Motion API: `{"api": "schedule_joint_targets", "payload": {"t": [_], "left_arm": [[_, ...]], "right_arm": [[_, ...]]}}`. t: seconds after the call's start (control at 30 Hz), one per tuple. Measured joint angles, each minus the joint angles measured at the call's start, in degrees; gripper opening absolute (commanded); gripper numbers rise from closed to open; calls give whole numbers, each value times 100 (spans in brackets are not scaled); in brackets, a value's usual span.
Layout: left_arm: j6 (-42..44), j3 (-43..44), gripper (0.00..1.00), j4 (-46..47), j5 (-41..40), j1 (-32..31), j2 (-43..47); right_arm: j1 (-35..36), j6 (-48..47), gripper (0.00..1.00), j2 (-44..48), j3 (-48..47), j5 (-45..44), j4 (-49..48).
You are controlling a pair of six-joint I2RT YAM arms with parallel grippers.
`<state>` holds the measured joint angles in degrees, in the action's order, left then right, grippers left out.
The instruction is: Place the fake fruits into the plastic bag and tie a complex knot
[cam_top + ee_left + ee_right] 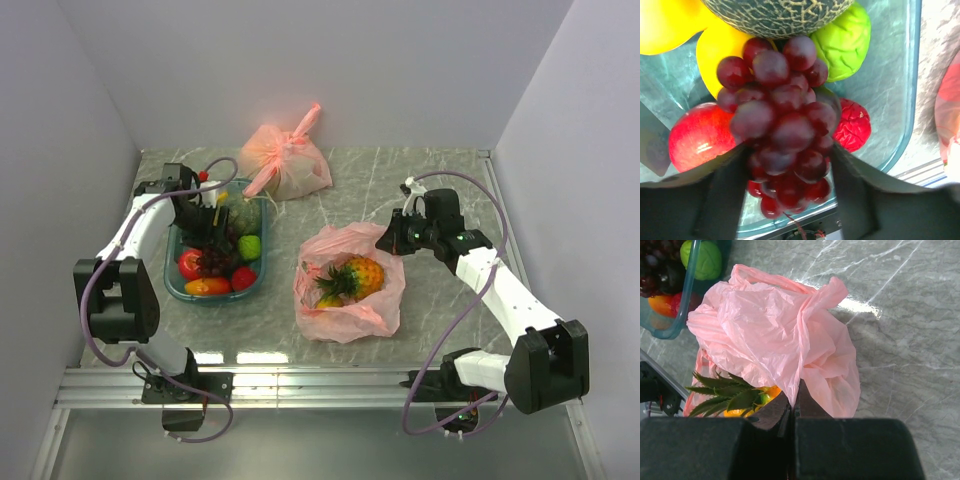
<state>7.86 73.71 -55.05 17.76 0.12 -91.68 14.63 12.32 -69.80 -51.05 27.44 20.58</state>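
My left gripper [212, 248] is down in the teal basket [171, 268], its jaws open and closing on either side of the purple grapes [782, 125]. Around the grapes lie a red apple [697, 137], a lime [845, 42], a yellow fruit [670, 20] and a small red fruit [855, 125]. The salmon-pink plastic bag [345, 305] lies open mid-table with the pineapple [358, 277] inside. My right gripper [390, 240] is shut on the bag's far right rim [775, 325], and pineapple leaves [725, 392] show beside the fingers.
A netted green melon [775, 15] sits at the basket's far end. An orange mango [208, 287] lies at its near end. A paler pink bag [285, 165], tied with a long tail, stands at the back. Grey walls close in three sides.
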Motion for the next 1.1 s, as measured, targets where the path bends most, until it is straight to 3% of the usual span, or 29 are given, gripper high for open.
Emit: {"api": "schedule_joint_targets", "payload": {"t": [0.07,0.1,0.17,0.2,0.33,0.67,0.93,1.1], "left_arm": [[-61,0,54,52,68,55,-4],[-107,0,43,66,96,68,-4],[-170,0,31,79,131,103,-4],[-175,0,21,79,142,109,-2],[-201,24,0,46,136,118,22],[-94,782,0,-424,68,289,302],[20,1764,0,-807,704,260,592],[-31,2588,0,-772,1259,-358,549]], "right_arm": [[0,0,0,-2,0,17,0],[0,-2,0,-2,0,26,0],[0,0,0,-7,0,33,0],[0,0,0,-9,0,33,2],[0,0,0,-17,0,61,0],[2,0,0,-20,0,74,-2],[2,4,0,-20,0,92,-2],[2,13,0,-72,0,146,-15]]}}
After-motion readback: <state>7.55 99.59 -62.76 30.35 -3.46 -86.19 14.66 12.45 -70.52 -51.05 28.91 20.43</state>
